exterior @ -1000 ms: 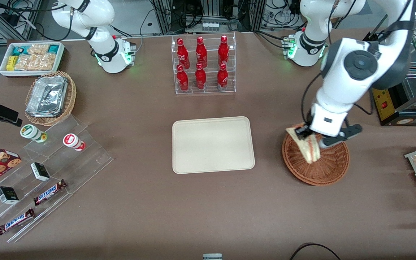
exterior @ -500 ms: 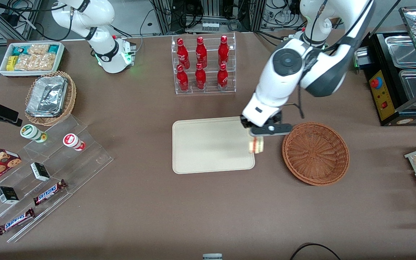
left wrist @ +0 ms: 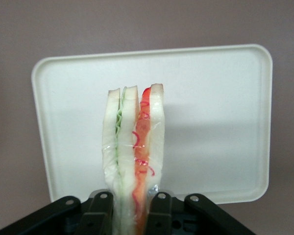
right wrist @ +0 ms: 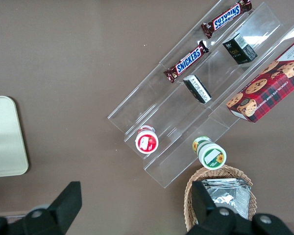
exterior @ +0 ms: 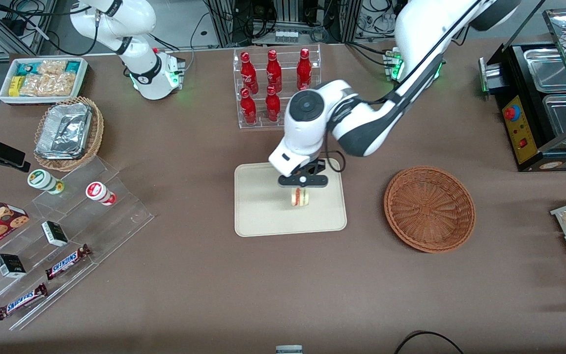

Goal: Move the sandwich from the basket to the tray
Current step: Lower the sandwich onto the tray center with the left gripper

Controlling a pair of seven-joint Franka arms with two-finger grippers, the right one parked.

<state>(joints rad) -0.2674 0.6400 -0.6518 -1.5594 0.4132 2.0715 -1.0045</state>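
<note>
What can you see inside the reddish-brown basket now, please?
Only the basket's bare weave shows. The sandwich hangs in the gripper over the tray.

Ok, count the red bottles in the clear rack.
5 show: three on the upper row, two on the lower. The arm above the pincer covers a lower slot, so one may be hidden.
</note>
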